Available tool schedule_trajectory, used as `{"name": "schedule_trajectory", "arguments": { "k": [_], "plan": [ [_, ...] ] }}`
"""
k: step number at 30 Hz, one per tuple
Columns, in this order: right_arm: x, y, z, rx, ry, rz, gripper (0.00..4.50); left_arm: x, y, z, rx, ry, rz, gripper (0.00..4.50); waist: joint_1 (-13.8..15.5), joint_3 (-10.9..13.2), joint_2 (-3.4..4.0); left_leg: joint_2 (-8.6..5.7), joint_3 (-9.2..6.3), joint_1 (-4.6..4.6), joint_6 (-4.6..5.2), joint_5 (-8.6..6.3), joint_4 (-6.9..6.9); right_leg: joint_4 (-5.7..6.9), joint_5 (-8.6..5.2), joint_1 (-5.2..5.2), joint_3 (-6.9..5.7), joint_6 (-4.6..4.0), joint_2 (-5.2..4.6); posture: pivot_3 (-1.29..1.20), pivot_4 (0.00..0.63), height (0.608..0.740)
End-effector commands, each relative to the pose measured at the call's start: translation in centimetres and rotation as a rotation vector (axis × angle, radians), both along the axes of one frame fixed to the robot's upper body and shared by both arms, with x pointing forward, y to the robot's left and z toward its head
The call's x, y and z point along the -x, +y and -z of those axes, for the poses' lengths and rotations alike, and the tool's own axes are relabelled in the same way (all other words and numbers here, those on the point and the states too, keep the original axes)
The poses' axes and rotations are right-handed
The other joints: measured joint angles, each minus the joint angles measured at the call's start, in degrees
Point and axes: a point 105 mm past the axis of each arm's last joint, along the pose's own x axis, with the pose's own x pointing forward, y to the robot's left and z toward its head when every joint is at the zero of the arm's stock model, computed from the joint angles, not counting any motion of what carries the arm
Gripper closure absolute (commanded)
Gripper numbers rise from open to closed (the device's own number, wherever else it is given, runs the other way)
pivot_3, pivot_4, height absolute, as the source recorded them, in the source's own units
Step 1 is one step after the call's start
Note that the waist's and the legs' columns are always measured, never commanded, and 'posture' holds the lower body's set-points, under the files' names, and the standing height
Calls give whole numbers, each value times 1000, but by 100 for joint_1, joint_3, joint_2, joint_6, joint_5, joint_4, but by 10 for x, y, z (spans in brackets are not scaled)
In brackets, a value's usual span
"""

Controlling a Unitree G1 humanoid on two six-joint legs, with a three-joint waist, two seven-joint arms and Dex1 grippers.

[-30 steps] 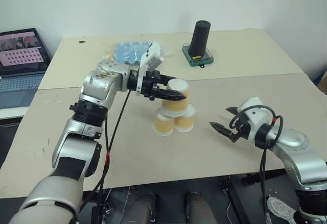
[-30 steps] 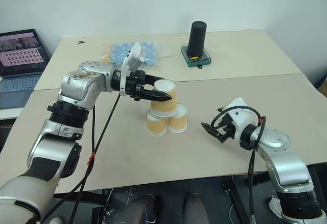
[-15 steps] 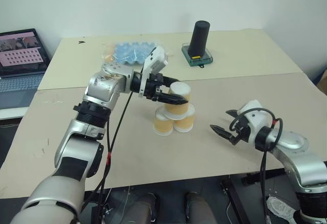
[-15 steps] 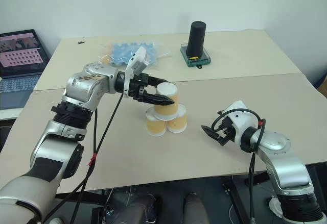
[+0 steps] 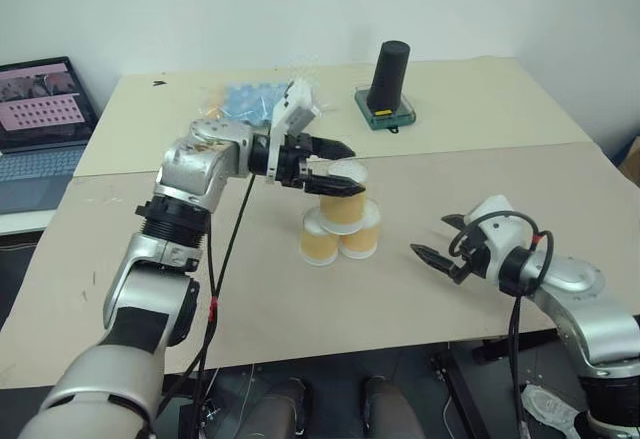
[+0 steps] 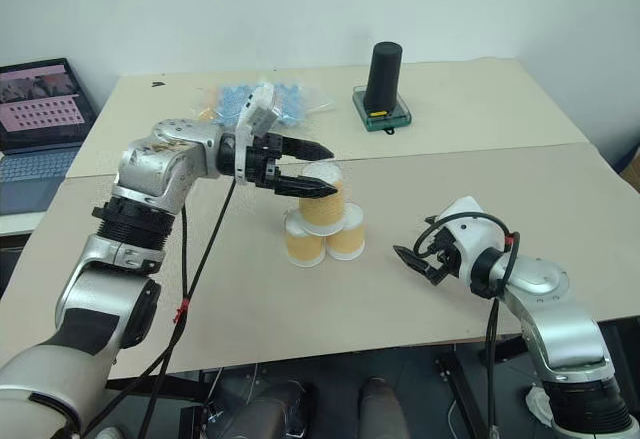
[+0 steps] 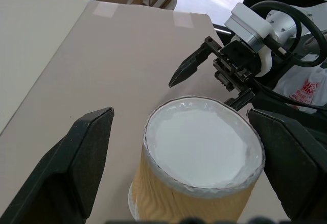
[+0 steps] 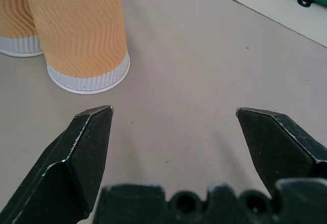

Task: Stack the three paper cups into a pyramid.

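Now your left gripper [image 5: 335,168] has its two black fingers spread wide on either side of the top cup [image 5: 344,199], and the left wrist view shows clear table between the finger on the left and the cup's wall, so it has hold of nothing. That top cup stands upside down, white base up, resting on the two lower cups [image 5: 320,242], which sit side by side and touching on the tan table [image 5: 480,174]; the pyramid [image 6: 322,221] is standing near the middle of the table. Your right gripper [image 5: 439,237] hovers low over the table to the right of the stack, well apart from it, fingers fully parted and empty. Behind the stack you can see the black cylinder [image 5: 389,74] on its green base and the blue egg tray [image 5: 245,99].
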Motion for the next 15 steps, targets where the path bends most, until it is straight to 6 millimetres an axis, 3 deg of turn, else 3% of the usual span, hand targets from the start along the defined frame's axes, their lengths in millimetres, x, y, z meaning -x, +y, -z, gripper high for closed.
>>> {"name": "schedule_trajectory", "arguments": {
  "k": [1,7,11,15],
  "plan": [
    [-2,-1,-19,2,-67,-13,0,7,4,-15,39,-43,-3,45,-2,0,1,0,0,1,-1,0,0,0,0,1,1,0,0,0,150,728],
    [-6,2,-20,1,-63,-28,0,2,10,-21,78,-45,-72,45,0,0,1,0,1,7,1,-2,0,6,0,3,-1,0,0,0,150,728],
    [-7,1,-19,1,-58,-36,0,-15,25,-39,196,-68,-241,45,-2,0,1,0,1,8,-2,-1,0,6,0,3,0,0,-1,0,150,728],
    [-10,1,-19,6,-51,-47,0,-34,54,-66,385,-151,-514,45,-17,0,0,1,2,9,-8,3,1,7,0,2,1,0,0,0,150,728]
  ]
}}
